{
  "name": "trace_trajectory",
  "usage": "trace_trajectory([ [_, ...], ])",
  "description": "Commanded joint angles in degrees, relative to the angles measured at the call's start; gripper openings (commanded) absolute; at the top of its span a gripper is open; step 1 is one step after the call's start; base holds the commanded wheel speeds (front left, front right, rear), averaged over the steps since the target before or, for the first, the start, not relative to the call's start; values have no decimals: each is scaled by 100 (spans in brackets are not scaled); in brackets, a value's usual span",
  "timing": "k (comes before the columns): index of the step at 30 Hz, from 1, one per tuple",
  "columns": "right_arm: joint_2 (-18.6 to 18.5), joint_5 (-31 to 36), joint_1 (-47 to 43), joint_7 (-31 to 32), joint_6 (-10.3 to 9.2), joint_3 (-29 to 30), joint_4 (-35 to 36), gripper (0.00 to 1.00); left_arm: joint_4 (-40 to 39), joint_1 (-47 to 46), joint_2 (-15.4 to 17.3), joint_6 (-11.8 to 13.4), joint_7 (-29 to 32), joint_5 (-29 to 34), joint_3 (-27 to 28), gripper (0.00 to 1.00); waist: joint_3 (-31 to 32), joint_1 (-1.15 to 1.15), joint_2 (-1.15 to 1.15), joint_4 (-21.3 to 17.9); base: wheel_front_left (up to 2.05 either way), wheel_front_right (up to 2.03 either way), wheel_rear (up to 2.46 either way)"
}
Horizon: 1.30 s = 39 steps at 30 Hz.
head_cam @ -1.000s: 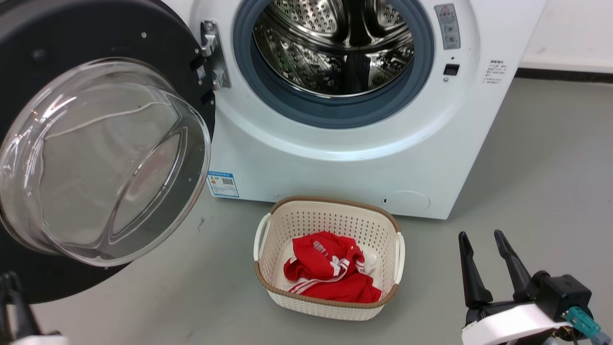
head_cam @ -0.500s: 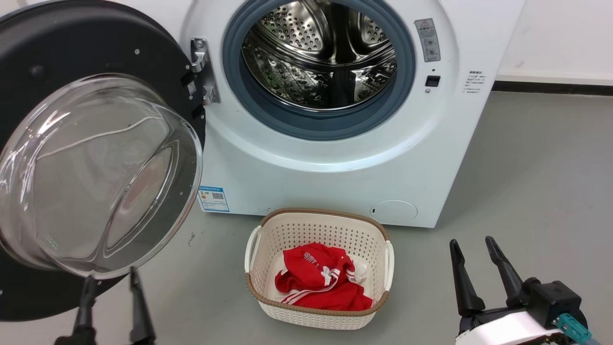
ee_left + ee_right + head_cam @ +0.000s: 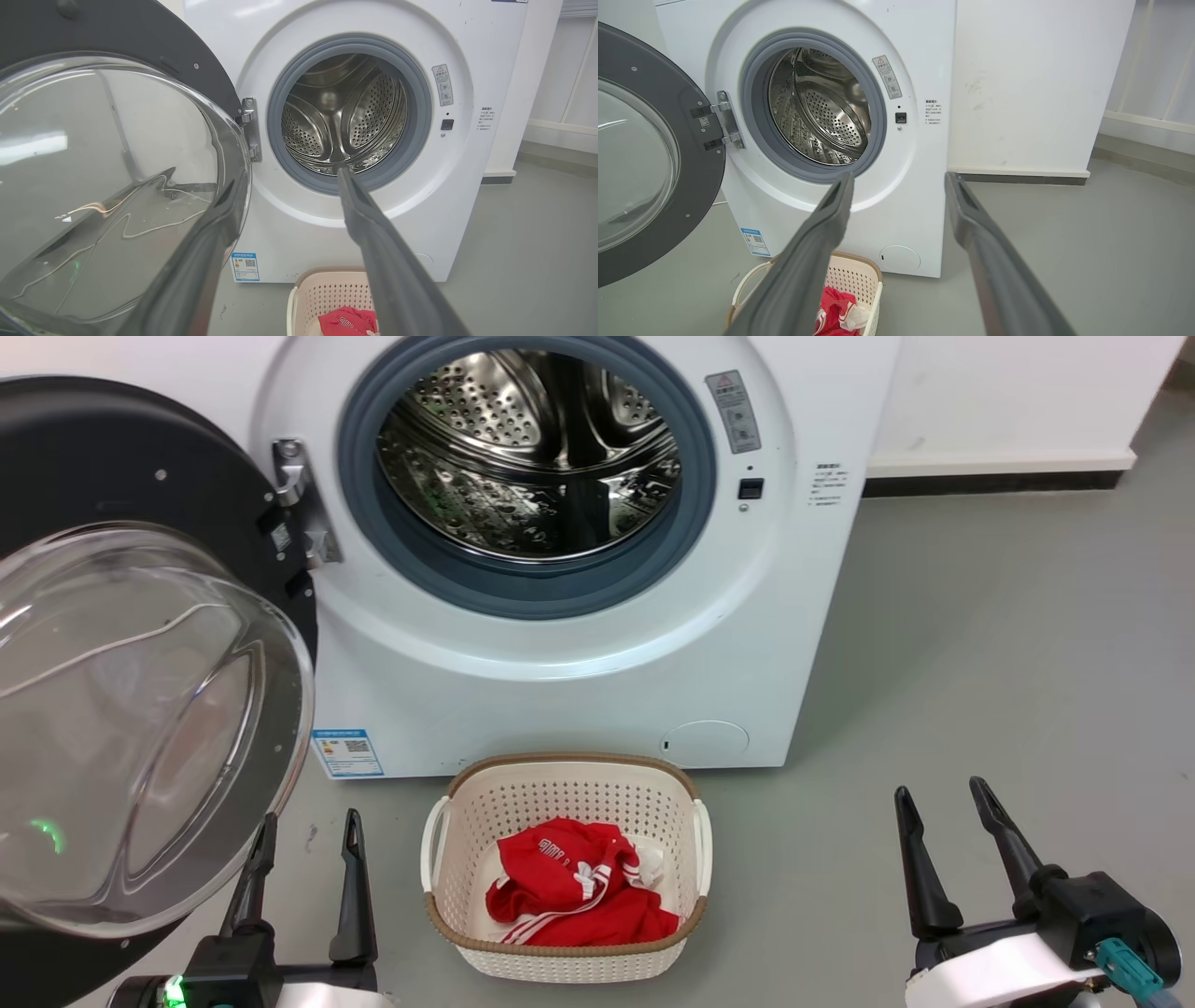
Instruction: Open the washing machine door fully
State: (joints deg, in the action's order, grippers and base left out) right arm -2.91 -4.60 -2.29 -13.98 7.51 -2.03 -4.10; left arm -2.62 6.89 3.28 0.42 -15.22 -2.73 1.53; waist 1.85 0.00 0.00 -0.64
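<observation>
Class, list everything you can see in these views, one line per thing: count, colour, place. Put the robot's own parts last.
washing machine: one, white, centre, on the floor.
washing machine door: one, black with clear glass bowl, swung open, head view's left.
drum: one, steel, inside the opening.
gasket: one, grey, ringing the drum.
hinge: one, silver, joining door and machine.
label sticker: one, blue, machine's front, low, near the door.
round flap: one, white, machine's front, low, far side.
basket: one, cream with brown rim, on the floor before the machine.
garment: at least one, red with white stripes, in the basket.
floor: grey.
left gripper: one, dark, jaws apart, below the door.
right gripper: one, dark, jaws apart, lower right.
</observation>
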Motion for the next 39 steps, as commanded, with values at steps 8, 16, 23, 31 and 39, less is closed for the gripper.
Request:
trace_trajectory([
  [8, 7, -81, -49, 18, -4, -30, -55, 100, 133, 80, 1, 1, 14, -35, 29, 100, -41, 0, 0, -117, 0, 0, 0],
  [16, 7, -147, -33, 4, -4, -45, -93, 100, 171, 93, -11, 14, 15, -44, 16, 100, -42, 0, 0, -72, 0, 0, 0],
  [23, 7, -179, -9, 3, -4, -50, -107, 100, 178, 50, -16, 9, 15, -26, 27, 100, -51, 0, 0, -60, 0, 0, 0],
  [31, 0, -212, -68, 39, 0, -62, -204, 0, 285, 101, -33, 3, 7, -70, 36, 0, -51, 1, 0, -73, 0, 0, 0],
  [39, -50, -1116, -17, 178, 0, -41, -301, 0, 507, -47, -38, -74, 244, -943, 106, 0, -60, 0, 0, -65, 0, 0, 0],
])
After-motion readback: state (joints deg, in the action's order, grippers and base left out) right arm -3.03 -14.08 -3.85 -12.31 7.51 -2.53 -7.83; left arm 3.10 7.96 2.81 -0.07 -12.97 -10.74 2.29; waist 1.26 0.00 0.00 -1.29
